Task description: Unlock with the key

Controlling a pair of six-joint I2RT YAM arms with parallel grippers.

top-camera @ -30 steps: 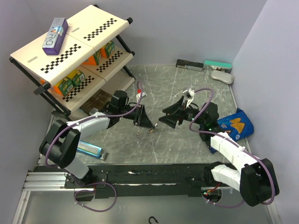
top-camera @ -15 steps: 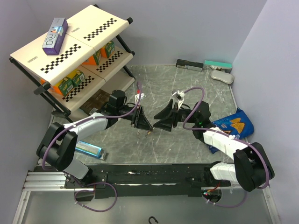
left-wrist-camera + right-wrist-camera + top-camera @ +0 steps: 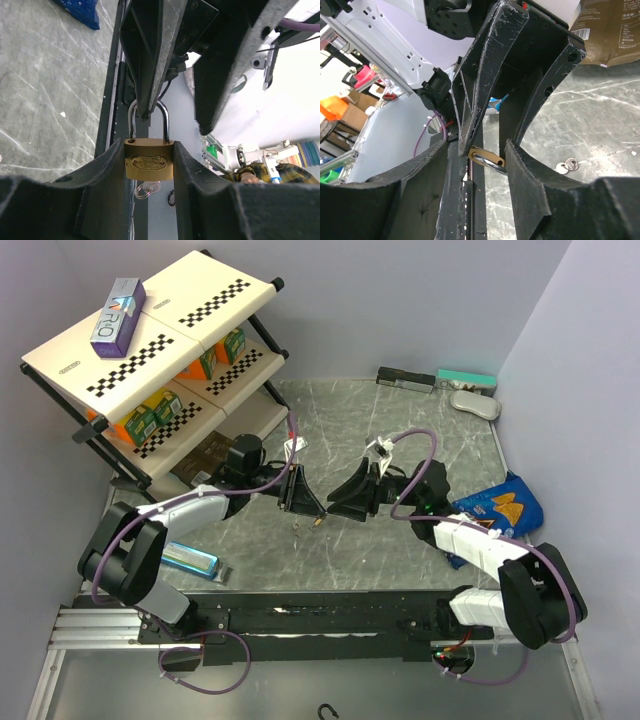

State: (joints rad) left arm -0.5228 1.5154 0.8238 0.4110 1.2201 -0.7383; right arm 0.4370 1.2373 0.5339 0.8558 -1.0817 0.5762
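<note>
The left gripper [image 3: 148,155] clamps the lock [image 3: 148,162] by the sides of its body, above the table [image 3: 45,90] and between the two arms. The key [image 3: 146,189] hangs on a ring under the body; whether it sits in the keyhole cannot be told. Beyond, the right gripper [image 3: 480,147] stands open, one fingertip at the shackle [image 3: 165,122], the other beside it.

The step looks like bracing the lock. The right fingers should meet the shackle's legs squarely, miss the left fingers, and leave the key free.

The body is smooth, boxy brass and likely slippery, so the clamp should stay firm. The shackle is a polished steel hoop. The fingers are matte black wedges, the table veined grey stone. A checkered shelf [image 3: 150,350] stands farthest.
</note>
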